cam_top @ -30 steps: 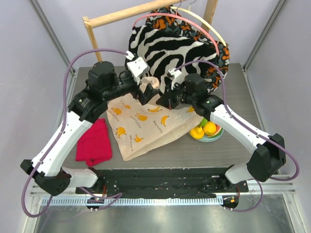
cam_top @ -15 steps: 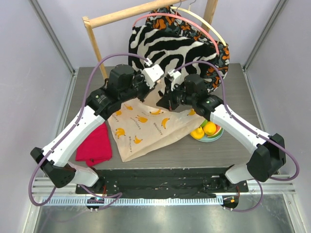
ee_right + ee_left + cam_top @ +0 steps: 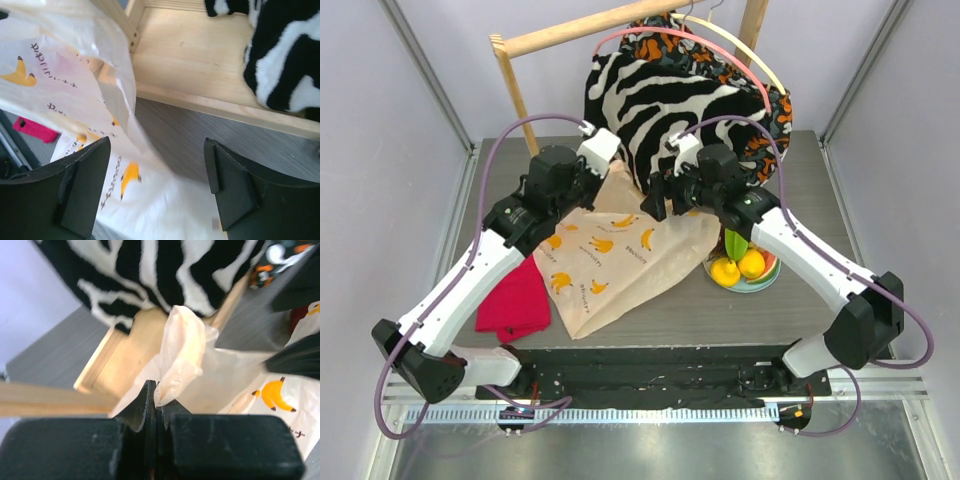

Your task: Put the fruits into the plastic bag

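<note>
The plastic bag (image 3: 610,255) lies spread out in the middle of the grey surface (image 3: 700,310), with little yellow bananas printed on it. Its far top corner is pulled up off the surface. The left jaws are pinched tight on a bunched bit of that corner (image 3: 182,355), with no gap between them. The right jaws are wide open just beside the bag's top edge and hold nothing; between them you can see only the bag (image 3: 65,75) and the surface below.

The fruits sit on a plate (image 3: 766,282) just to the right of the bag, touching its edge: a yellow lemon (image 3: 725,272), an orange (image 3: 752,263) and a green fruit (image 3: 736,243).

A red cloth (image 3: 515,300) lies to the left of the bag. Behind it all, a zebra-striped garment (image 3: 660,100) hangs on a wooden rack (image 3: 580,30)
</note>
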